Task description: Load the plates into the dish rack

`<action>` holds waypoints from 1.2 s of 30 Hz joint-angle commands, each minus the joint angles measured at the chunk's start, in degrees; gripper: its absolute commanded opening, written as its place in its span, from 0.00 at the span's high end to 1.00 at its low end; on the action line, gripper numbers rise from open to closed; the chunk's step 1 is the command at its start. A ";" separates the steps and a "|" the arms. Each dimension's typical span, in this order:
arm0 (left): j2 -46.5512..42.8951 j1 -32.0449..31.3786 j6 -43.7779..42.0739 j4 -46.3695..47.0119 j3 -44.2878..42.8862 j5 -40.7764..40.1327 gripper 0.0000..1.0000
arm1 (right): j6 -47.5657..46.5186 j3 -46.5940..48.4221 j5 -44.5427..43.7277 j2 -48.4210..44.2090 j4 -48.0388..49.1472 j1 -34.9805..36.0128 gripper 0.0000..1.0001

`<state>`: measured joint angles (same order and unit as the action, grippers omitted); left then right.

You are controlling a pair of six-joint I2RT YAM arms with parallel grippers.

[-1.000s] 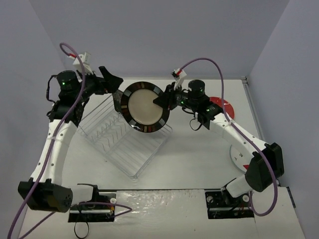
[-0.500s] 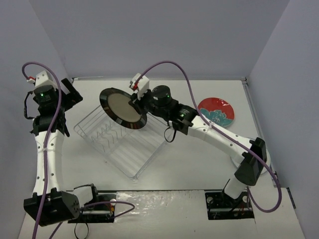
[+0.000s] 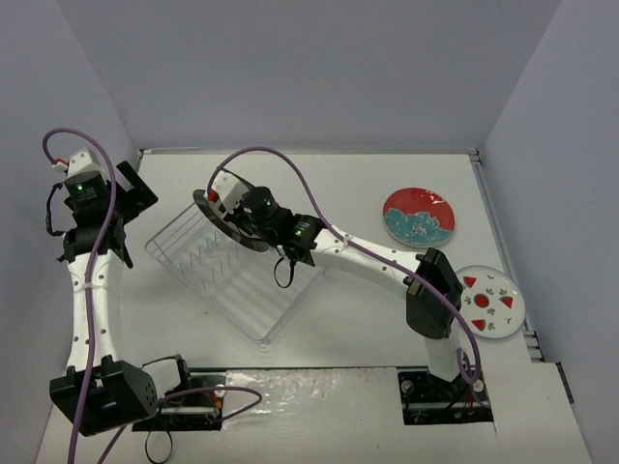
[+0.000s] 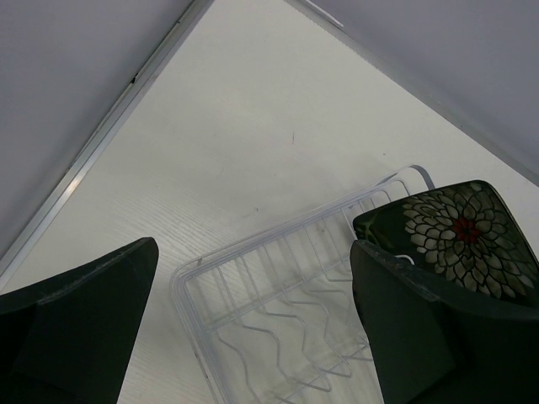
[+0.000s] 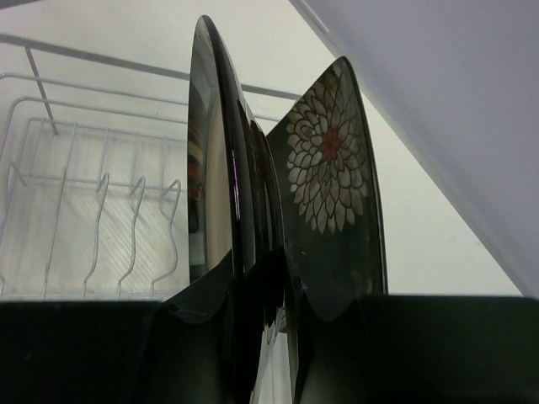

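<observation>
My right gripper (image 3: 235, 207) is shut on the round beige plate with the black striped rim (image 5: 212, 160). It holds that plate on edge over the far end of the dish rack (image 3: 253, 290). Just beyond it, the square black floral plate (image 5: 330, 181) stands upright in the rack, and it also shows in the left wrist view as the floral plate (image 4: 459, 229). My left gripper (image 3: 128, 196) hangs open and empty, left of the rack's far left corner (image 4: 189, 282). The red-and-teal floral plate (image 3: 419, 216) and the white plate with red triangles (image 3: 488, 301) lie flat on the table at the right.
The rack sits diagonally on the white table (image 3: 377, 309), its rows of wire tines (image 5: 101, 215) bare on the near side of the held plate. The back wall and the table's raised edge (image 4: 101, 147) run close behind the rack and the left gripper.
My right arm has swung the striped plate leftwards and turned it on edge over the rack's far end. The left arm has drawn back to the left and now holds still.
</observation>
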<state>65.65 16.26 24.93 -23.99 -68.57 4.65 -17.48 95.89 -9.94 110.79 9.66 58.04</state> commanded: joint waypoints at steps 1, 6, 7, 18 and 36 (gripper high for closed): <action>-1.49 0.61 0.57 3.58 -0.36 0.62 0.03 | -4.14 7.83 -7.07 -1.82 13.79 -1.18 1.00; -1.38 0.81 0.65 3.86 0.03 0.82 0.03 | -3.34 8.70 -6.43 -1.54 14.02 -1.20 1.00; -1.31 0.88 0.65 3.88 0.10 0.90 0.03 | -2.94 8.70 -6.52 -1.54 14.19 -1.27 1.00; -1.24 1.23 0.47 4.31 0.47 1.59 0.03 | -0.13 10.30 -4.20 1.24 13.20 -3.21 1.00; -0.87 1.49 0.48 5.09 0.89 2.73 0.03 | 6.89 11.42 0.62 4.52 10.57 -5.74 1.00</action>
<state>65.63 17.32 24.93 -22.71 -66.74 6.49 -12.78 101.58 -9.37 118.95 8.98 52.88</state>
